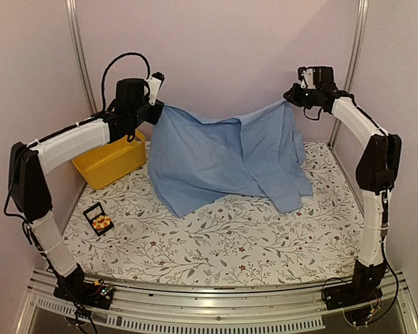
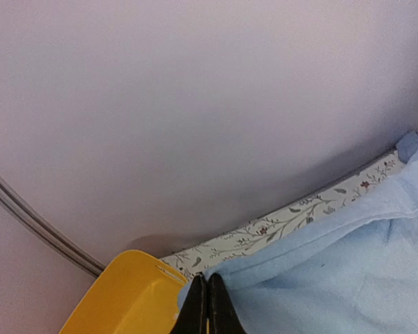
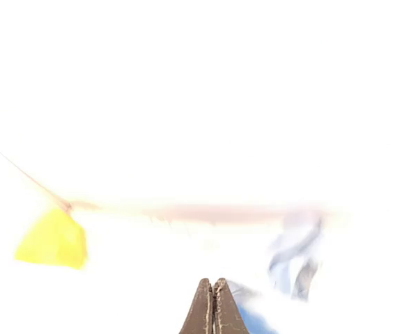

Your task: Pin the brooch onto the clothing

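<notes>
We see the light blue shirt (image 1: 230, 153) strung between two raised arms across the middle of the overhead view. Its upper edge sags between them, and its lower folds rest on the flower-printed table (image 1: 230, 250).

The left gripper (image 1: 157, 97), at upper left, has its fingers pressed together on one corner of the shirt. Its wrist camera shows the dark fingertips (image 2: 198, 316) closed at the bottom edge of the frame, with the shirt (image 2: 320, 278) spreading away to the lower right.

The right gripper (image 1: 290, 99), at upper right, pinches the opposite corner, lifted to about the same height. Its own camera is washed out by glare, yet we can make out the fingers (image 3: 203, 313) shut tight at bottom centre and a patch of blue cloth just to their right.

The brooch (image 1: 102, 223), an orange-yellow dot, lies in a small black box (image 1: 92, 209) on the table at lower left, well apart from the shirt and from both grippers.

A yellow basin (image 1: 111, 161) sits farther back at the left, below the left gripper and just beside the shirt's left edge. Its corner (image 2: 125, 299) shows at the bottom left of the left wrist view, next to the closed fingertips, with a pale wall (image 2: 195, 104) filling the frame above.
</notes>
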Tool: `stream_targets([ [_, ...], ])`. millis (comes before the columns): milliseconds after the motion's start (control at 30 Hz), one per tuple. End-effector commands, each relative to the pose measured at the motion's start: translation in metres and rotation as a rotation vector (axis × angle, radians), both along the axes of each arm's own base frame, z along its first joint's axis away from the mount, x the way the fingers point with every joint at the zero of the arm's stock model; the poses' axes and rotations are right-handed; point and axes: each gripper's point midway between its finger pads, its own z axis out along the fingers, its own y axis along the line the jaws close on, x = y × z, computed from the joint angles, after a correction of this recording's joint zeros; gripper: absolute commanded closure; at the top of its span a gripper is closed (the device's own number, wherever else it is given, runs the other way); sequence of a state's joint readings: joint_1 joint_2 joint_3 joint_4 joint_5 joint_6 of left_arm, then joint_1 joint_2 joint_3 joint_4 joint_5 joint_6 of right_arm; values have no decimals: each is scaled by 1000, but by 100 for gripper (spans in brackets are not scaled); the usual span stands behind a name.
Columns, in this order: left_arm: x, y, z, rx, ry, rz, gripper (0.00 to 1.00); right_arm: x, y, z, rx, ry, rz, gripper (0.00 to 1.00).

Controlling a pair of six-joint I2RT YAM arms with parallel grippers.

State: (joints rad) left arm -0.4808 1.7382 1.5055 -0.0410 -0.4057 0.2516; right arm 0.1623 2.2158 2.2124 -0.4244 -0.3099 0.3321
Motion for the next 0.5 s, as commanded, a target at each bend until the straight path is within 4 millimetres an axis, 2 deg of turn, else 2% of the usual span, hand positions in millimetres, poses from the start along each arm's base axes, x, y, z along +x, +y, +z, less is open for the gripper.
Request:
stream_targets([
  [0,18,16,122,33,-287,83,100,-38,-24,161,28,-325,2,100],
  [33,19,16,140,33,-324,84,100,-47,-30,179,24,-364,-5,100],
  [67,17,16,158,25,-363,81,100,-64,-36,206,22,-414,-12,100],
  [133,11,10,185,11,-422,42,100,-86,-42,229,-13,-467,-21,100],
  [167,7,6,192,7,-440,20,100,-104,-44,243,-21,-493,-25,100],
  [233,1,-6,192,14,-443,-24,100,-124,-46,241,-37,-493,-20,100],
  [267,-2,-14,179,33,-421,-44,100,-129,-47,229,-49,-473,-19,100],
  [300,-6,-19,169,46,-405,-57,100,-147,-50,231,-53,-482,-25,100],
  [333,-10,-24,153,64,-377,-66,100,-152,-52,210,-60,-441,-30,100],
  [400,-24,-30,120,79,-314,-76,100,-180,-57,183,-68,-385,-43,100],
  [433,-32,-30,100,78,-269,-74,100,-187,-59,154,-69,-319,-47,100],
  [467,-41,-29,79,70,-217,-66,100,-201,-61,133,-55,-264,-55,100],
])
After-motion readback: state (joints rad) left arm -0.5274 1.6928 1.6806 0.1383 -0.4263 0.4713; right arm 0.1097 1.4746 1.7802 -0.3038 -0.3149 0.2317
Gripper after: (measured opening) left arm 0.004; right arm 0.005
